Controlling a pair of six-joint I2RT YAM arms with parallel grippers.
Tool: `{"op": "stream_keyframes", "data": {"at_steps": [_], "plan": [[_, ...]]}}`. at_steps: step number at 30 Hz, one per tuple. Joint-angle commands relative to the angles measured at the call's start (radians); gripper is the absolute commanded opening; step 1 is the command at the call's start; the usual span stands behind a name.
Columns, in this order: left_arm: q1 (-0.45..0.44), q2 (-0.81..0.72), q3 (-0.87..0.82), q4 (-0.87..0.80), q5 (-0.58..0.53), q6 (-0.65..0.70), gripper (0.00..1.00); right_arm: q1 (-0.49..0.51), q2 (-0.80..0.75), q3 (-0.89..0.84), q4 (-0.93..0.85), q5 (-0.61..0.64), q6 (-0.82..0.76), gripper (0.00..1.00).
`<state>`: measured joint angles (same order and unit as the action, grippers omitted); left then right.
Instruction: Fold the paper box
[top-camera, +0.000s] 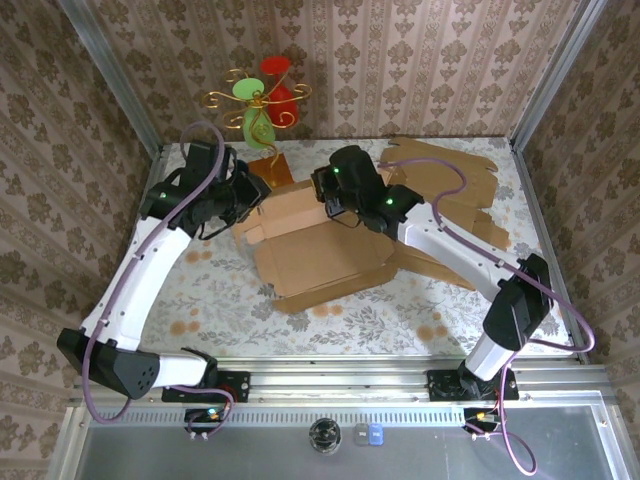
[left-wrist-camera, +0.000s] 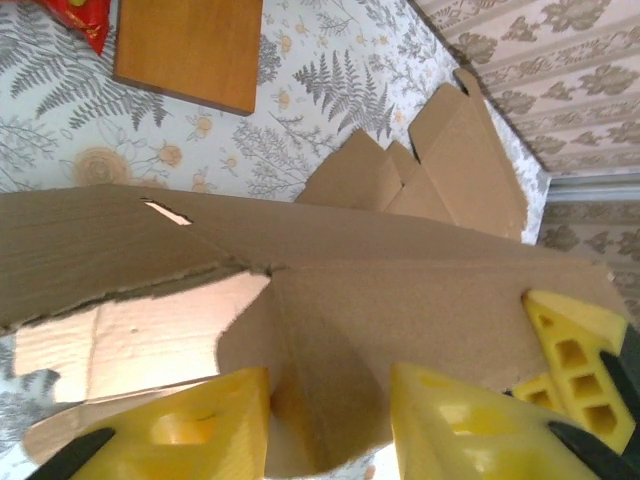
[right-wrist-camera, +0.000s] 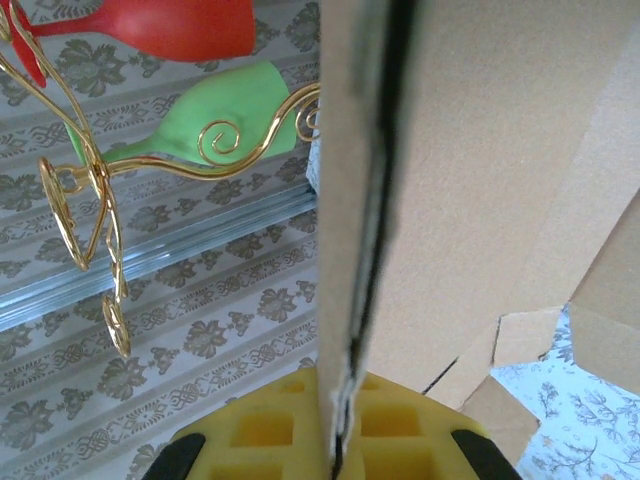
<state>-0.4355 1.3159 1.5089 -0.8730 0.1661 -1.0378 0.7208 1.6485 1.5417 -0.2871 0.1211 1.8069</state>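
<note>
Centre of the table (top-camera: 200, 290), that's where the paper box (top-camera: 320, 255) sits: brown card, half-formed, flaps splayed out flat towards the near side and one wall standing up along the far side. Both arms are reaching in over it from either flank.

Look at the right hand (right-wrist-camera: 335, 440). It's up on that far wall, and from its wrist camera the thin edge of the card runs straight down between the yellow fingers (right-wrist-camera: 270, 430), clamped tight on it.

Over to the left hand (left-wrist-camera: 328, 430), working the box's far left corner. Its fingertips (left-wrist-camera: 200, 435) stand either side of a bent flap, part-way apart, card filling the gap; whether they truly pinch it, I cannot tell.

Behind the box on the right, a stack of flat cardboard blanks (top-camera: 450, 190) lies under the right arm. At the far edge stands a gold wire stand (top-camera: 262, 98) carrying a red glass (top-camera: 283, 103) and a green glass (top-camera: 256, 125), and a separate wooden board lies just beside the box's far left corner.
</note>
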Motion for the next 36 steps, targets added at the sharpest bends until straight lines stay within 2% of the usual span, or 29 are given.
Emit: {"op": "stream_keyframes", "data": {"at_steps": [1, 4, 7, 14, 16, 19, 28, 36], "plan": [[-0.006, -0.002, -0.029, 0.111, 0.034, -0.022, 0.35, 0.015, -0.079, -0.044, 0.017, 0.041, 0.051, 0.00], [0.014, -0.029, -0.069, 0.198, 0.077, -0.021, 0.47, 0.006, -0.100, -0.100, 0.046, 0.054, 0.090, 0.00], [0.088, -0.085, -0.108, 0.210, 0.095, -0.018, 0.52, -0.013, -0.113, -0.156, 0.100, 0.046, 0.140, 0.00], [0.330, -0.218, -0.235, 0.143, 0.098, 0.066, 0.52, -0.047, -0.102, -0.169, 0.104, 0.018, 0.130, 0.00], [0.368, -0.249, -0.284, 0.138, 0.081, 0.086, 0.50, -0.050, -0.084, -0.175, 0.118, 0.000, 0.127, 0.00], [0.396, -0.273, -0.353, 0.119, 0.039, 0.128, 0.48, -0.044, -0.052, -0.173, 0.130, -0.025, 0.110, 0.00], [0.476, -0.264, -0.574, 0.167, 0.047, 0.293, 0.47, -0.049, -0.034, -0.177, 0.130, -0.055, 0.034, 0.00], [0.475, -0.223, -0.647, 0.270, 0.036, 0.339, 0.47, -0.040, 0.044, -0.262, 0.374, -0.120, -0.111, 0.00]]}}
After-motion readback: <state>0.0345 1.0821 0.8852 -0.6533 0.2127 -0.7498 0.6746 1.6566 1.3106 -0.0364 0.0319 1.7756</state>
